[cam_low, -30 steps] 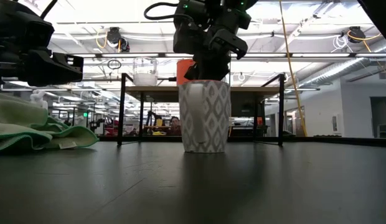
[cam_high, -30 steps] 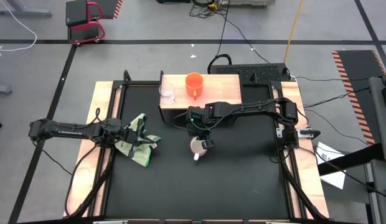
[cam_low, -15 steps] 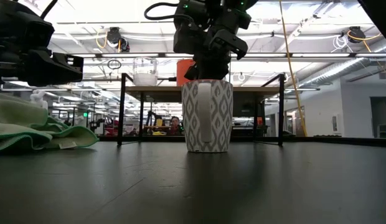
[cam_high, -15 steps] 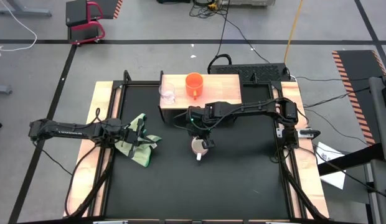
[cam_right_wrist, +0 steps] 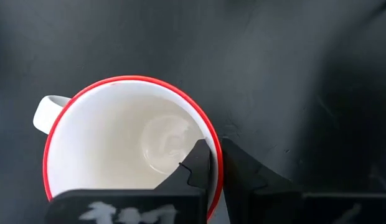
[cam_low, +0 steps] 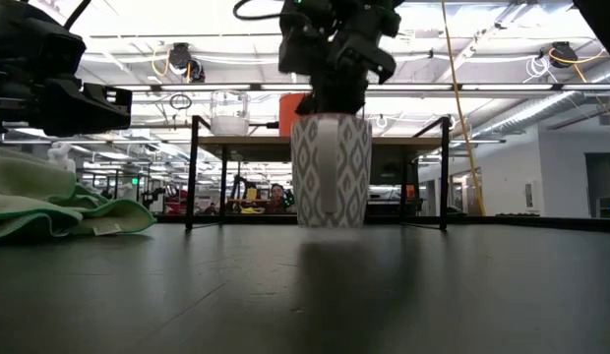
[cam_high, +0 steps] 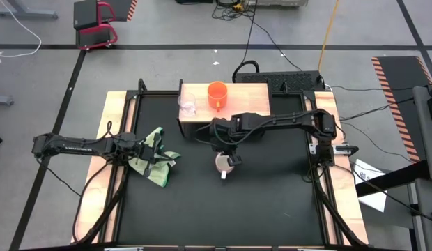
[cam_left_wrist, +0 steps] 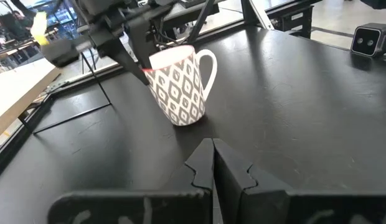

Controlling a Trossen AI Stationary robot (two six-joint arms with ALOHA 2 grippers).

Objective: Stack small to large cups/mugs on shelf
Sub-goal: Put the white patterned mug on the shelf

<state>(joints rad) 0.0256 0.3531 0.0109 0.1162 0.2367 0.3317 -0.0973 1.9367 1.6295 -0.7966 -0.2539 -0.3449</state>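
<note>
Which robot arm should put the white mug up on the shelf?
The right. The right gripper is already pinched on the rim of the white mug, just in front of the shelf. The left gripper is shut and empty, off by the green cloth.

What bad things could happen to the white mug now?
1. The right jaws pinch only the thin rim of the white mug, one finger inside and one outside, so the mug might tilt or slip out.
2. The shelf already carries the orange mug and the glass cup. The white mug could bump them on its way there.

The left jaws wait over the green cloth.
</note>
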